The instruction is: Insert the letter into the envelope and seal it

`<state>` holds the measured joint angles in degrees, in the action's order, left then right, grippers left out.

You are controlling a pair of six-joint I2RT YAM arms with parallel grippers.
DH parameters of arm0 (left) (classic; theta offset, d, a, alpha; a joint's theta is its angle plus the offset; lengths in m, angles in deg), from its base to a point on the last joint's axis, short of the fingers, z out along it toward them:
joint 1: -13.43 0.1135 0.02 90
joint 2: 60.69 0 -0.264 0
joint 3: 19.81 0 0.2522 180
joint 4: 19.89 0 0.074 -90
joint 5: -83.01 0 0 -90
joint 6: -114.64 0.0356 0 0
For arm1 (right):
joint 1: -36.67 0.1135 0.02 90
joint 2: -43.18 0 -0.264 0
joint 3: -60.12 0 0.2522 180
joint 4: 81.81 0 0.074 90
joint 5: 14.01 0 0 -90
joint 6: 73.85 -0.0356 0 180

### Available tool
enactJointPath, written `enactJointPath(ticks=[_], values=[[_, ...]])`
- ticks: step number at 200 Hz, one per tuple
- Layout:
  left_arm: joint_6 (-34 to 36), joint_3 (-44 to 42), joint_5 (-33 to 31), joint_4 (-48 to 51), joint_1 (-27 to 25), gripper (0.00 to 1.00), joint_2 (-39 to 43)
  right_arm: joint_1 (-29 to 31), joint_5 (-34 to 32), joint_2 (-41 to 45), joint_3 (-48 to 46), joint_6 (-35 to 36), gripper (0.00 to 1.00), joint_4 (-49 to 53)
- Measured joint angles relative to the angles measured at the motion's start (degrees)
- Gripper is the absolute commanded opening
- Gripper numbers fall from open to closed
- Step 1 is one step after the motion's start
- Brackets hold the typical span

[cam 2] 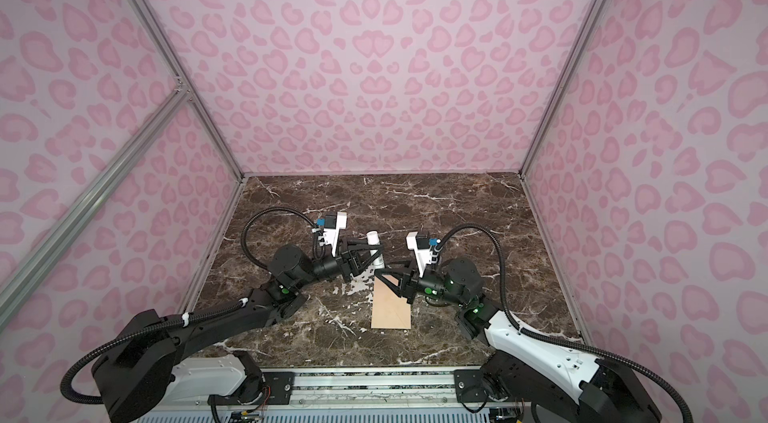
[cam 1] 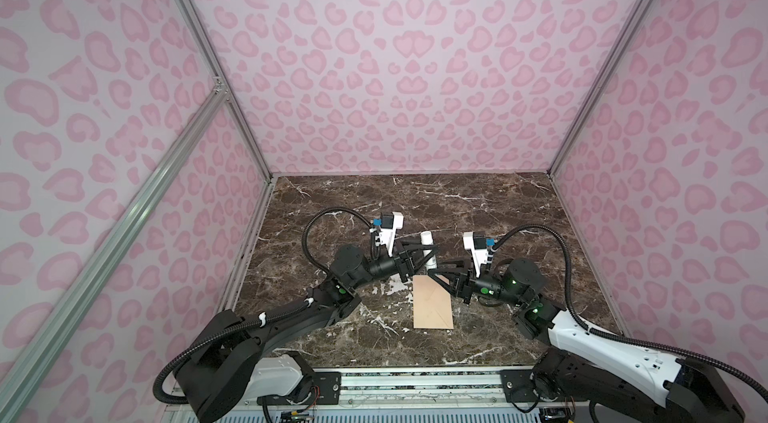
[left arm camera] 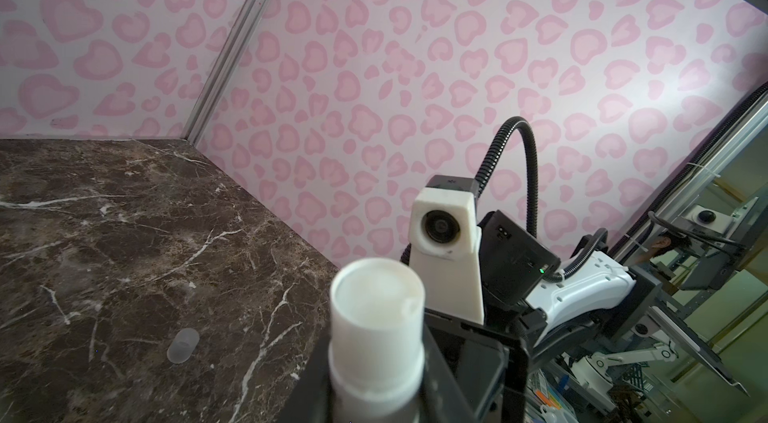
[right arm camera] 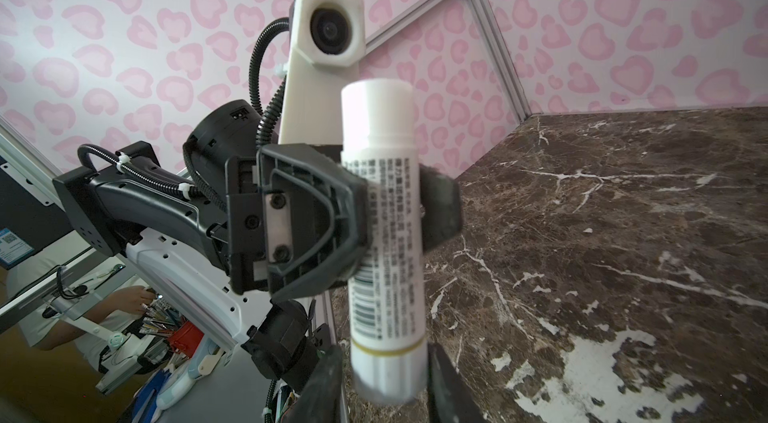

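Observation:
The peach-tan envelope (cam 1: 432,308) (cam 2: 390,313) lies flat on the marble table (cam 1: 457,200), diagonal seams up. Its far right corner is under the right arm. The letter is not in view. Just beyond the envelope my left gripper (cam 1: 430,252) (left arm camera: 376,392) is shut on the middle of a white glue stick (cam 1: 427,239) (right arm camera: 382,213), holding it off the table. My right gripper (cam 1: 434,268) (right arm camera: 388,383) has its jaws on either side of the stick's lower end. They stand close, with a thin gap showing on one side.
A small translucent cap-like piece (left arm camera: 183,345) lies on the table in the left wrist view. Pink patterned walls (cam 1: 395,68) close in three sides. A metal rail (cam 1: 415,387) runs along the front edge. Both arms meet near the table's middle.

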<state>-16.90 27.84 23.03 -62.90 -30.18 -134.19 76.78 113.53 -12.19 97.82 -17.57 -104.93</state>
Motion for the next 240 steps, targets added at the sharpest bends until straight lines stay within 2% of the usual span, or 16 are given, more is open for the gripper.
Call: enactJointPath(ticks=[73, 104, 135, 162, 199, 240], values=[[-0.61, 0.00, -0.24, -1.57, -0.09, 0.04, -0.52, 0.22, -0.55, 0.20, 1.81, 1.33, 0.26, 3.04], [1.77, 0.17, -4.26, 2.05, -1.51, 0.04, 1.62, 2.36, -5.18, 2.14, 4.68, 3.74, 0.25, 10.73], [6.14, 1.70, -11.19, 9.55, -3.87, 0.04, 4.96, 7.91, -16.46, 4.90, 7.28, 7.89, 0.24, 18.29], [7.04, 0.81, -14.29, 12.92, -4.63, 0.04, 7.04, 13.55, -27.52, 6.01, 8.50, 11.56, 0.22, 23.50], [7.02, 0.26, -16.28, 13.25, -5.51, 0.04, 7.82, 21.35, -42.93, 5.84, 11.45, 16.24, 0.22, 29.27], [6.95, -0.02, -18.84, 11.56, -6.34, 0.04, 6.49, 28.63, -58.62, 2.01, 15.04, 20.44, 0.22, 33.07]])
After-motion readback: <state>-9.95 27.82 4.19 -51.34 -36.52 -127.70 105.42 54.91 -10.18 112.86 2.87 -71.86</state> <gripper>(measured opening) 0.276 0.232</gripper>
